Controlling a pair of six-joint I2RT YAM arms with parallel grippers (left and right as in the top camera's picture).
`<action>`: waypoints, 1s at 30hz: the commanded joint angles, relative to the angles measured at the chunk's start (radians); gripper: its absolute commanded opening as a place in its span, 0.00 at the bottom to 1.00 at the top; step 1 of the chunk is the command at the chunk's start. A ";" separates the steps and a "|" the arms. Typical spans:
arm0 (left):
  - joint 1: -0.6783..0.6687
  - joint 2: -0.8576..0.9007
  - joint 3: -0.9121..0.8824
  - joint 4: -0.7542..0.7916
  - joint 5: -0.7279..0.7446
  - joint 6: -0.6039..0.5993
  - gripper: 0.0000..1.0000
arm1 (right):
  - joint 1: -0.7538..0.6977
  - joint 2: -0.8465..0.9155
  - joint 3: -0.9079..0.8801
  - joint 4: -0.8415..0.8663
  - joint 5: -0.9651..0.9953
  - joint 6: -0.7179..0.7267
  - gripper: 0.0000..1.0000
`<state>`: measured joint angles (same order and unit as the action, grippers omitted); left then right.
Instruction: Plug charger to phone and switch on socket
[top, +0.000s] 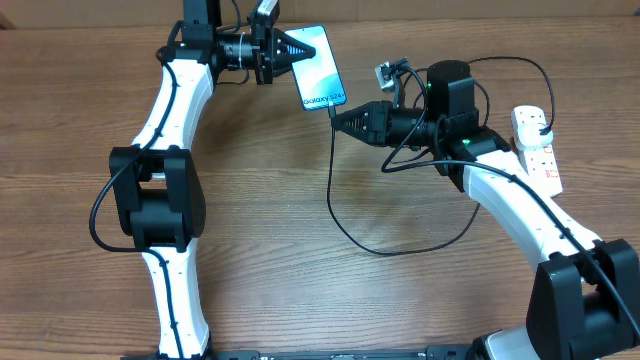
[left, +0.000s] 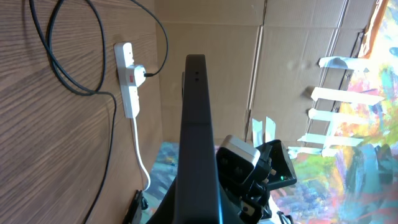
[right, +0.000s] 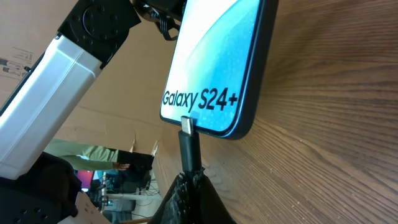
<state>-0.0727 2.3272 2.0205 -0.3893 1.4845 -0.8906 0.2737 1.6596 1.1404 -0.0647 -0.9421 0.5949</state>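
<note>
The phone (top: 320, 68) has a light blue screen reading "Galaxy S24+". My left gripper (top: 296, 48) is shut on its upper end and holds it tilted at the table's back; the left wrist view shows its dark edge (left: 198, 124). My right gripper (top: 338, 118) is shut on the charger's black connector (right: 189, 146), whose metal tip touches the phone's bottom edge (right: 214, 68) without being seated. The charger's thin black cable (top: 345, 215) loops over the table to its plug in the white socket strip (top: 536, 148), also in the left wrist view (left: 128, 78).
The socket's thick white cord (left: 140, 149) runs off the table edge. Brown cardboard walls (left: 292, 56) stand behind the table. Cable loops (top: 505, 65) lie near the right arm.
</note>
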 joint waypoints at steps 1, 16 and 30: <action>-0.020 0.001 0.012 0.002 0.061 0.008 0.04 | -0.008 -0.021 0.023 0.008 0.020 0.000 0.04; 0.023 0.001 0.012 0.005 0.061 0.022 0.04 | -0.006 -0.021 0.022 0.001 -0.002 0.003 0.04; 0.020 0.001 0.012 0.005 0.061 0.068 0.04 | 0.008 -0.021 0.022 -0.065 0.025 -0.001 0.04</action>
<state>-0.0505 2.3272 2.0205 -0.3893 1.4967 -0.8570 0.2775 1.6596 1.1404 -0.1230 -0.9268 0.5991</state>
